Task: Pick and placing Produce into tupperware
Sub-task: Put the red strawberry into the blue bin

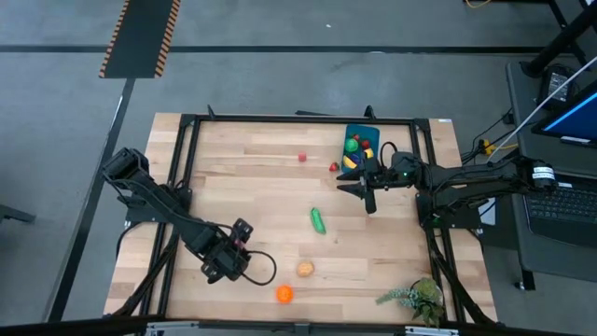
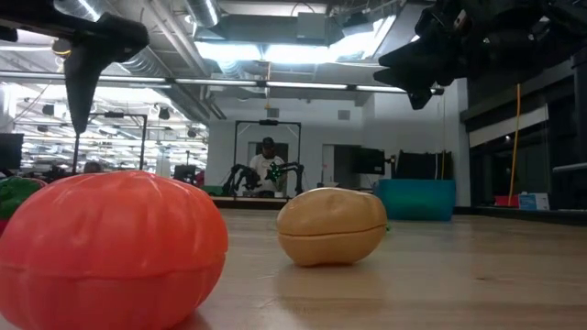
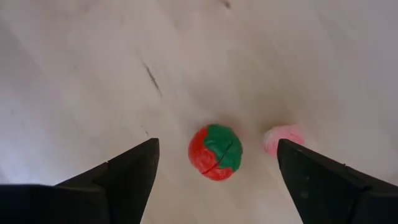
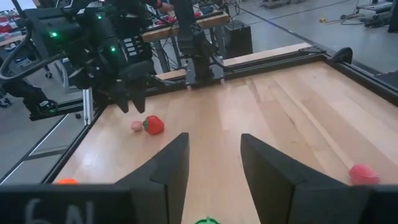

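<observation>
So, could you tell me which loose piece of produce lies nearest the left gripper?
The red-and-green piece, centred under the open left gripper, with a pink piece beside it; the cucumber and orange pieces lie farther off.

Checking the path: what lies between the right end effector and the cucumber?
Nothing: bare tabletop separates right end effector from cucumber, per high view.
</observation>
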